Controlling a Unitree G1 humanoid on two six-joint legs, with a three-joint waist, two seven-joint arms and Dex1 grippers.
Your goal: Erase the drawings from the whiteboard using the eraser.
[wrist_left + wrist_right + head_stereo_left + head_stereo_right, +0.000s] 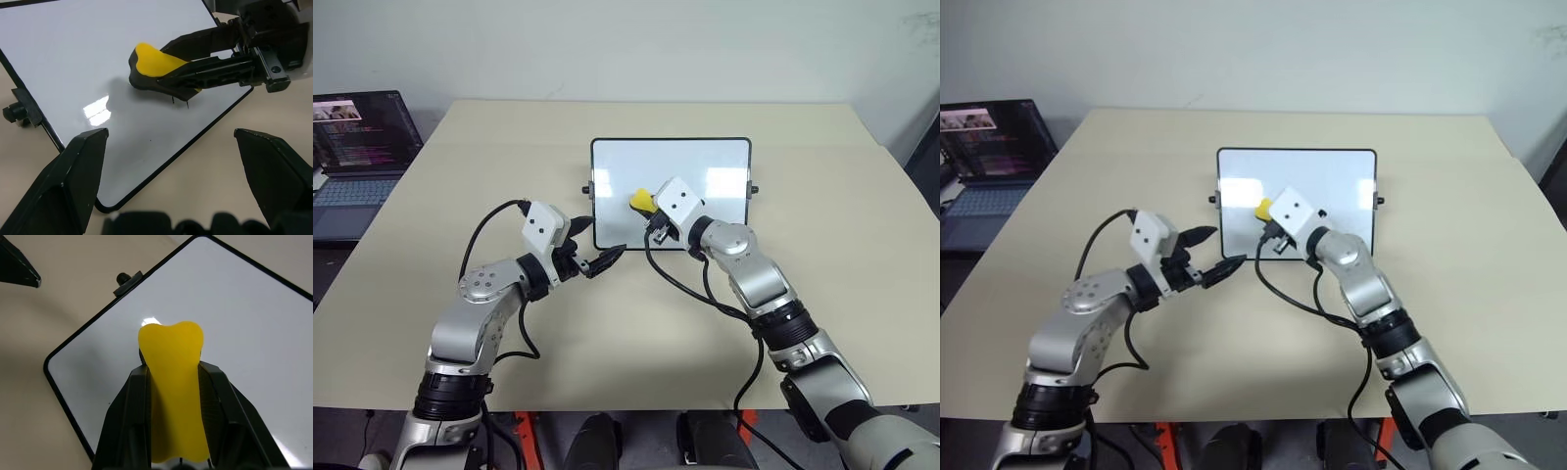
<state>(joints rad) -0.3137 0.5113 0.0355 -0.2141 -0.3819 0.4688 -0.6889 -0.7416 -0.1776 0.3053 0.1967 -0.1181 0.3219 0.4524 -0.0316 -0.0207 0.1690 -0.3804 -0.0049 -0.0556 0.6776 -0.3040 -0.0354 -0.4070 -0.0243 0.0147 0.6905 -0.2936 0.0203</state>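
The whiteboard (705, 162) lies flat in the middle of the table, black-framed with a knob (587, 190) on each side. My right gripper (647, 209) is shut on the yellow eraser (641, 201), whose dark underside rests on the board's left part (151, 63). In the right wrist view the eraser (171, 362) sticks out between the two black fingers (132, 401). My left gripper (1215, 249) stands open just off the board's near left corner, with nothing between its fingers. A few small black marks show beside the eraser; the rest of the board surface that shows is white.
An open laptop (357, 147) sits off the table's far left corner. Black cables (685, 284) loop from both wrists over the beige tabletop (842, 215). Bare table lies to the right of the board and in front of it.
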